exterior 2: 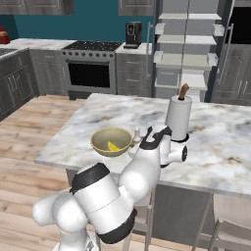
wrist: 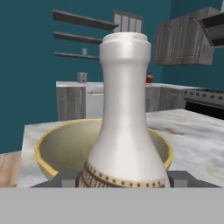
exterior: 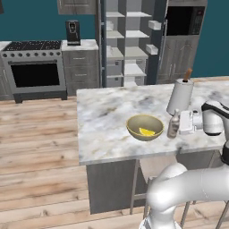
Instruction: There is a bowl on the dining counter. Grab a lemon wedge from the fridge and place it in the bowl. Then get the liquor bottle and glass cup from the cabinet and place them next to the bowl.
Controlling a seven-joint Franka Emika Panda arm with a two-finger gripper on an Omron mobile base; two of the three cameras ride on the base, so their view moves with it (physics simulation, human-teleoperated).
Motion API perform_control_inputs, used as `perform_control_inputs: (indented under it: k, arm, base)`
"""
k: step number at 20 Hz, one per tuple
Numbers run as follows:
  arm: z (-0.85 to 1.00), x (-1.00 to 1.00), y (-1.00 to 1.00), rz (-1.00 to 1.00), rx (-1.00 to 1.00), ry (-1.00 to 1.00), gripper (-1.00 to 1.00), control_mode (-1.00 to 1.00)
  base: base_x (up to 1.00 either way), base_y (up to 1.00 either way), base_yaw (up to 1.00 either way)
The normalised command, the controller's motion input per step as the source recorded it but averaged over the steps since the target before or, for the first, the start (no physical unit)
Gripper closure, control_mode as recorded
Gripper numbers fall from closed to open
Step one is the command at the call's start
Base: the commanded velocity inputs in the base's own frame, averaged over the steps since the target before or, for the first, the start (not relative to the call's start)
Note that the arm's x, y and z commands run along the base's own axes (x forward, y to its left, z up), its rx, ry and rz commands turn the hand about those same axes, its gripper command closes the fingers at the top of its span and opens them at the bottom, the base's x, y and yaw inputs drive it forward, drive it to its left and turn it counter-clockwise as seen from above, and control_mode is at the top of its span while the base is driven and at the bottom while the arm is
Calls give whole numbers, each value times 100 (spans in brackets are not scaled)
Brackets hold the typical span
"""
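Liquor bottle at the bowl, pincer closed around its middle.
The pincer [exterior: 178, 125] grips the upright liquor bottle [exterior: 174, 124] around its middle, standing on the desk [exterior: 103, 112] just beside the yellow bowl [exterior: 144, 127] near the front edge; the fingertips are cut off in the hand view. A lemon wedge [exterior: 146, 132] lies in the bowl. The paper towel roll [exterior: 180, 96] stands behind.

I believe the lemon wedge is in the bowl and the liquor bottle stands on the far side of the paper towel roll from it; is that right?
Not quite: the liquor bottle stands right beside the bowl, between it and the paper towel roll, as the left base view shows. The lemon wedge is indeed in the bowl.
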Motion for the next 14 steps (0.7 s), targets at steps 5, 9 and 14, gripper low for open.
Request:
perform_control_inputs:
  k: [5,9,14]
  arm:
    - [-20,8,0,3,0,0,100,-100]
    - [-15,11,0,2,0,0,100,-100]
    - [-9,18,0,0,0,0,100,-100]
  base:
    - [0,0,0]
    - [0,0,0]
    - [0,0,0]
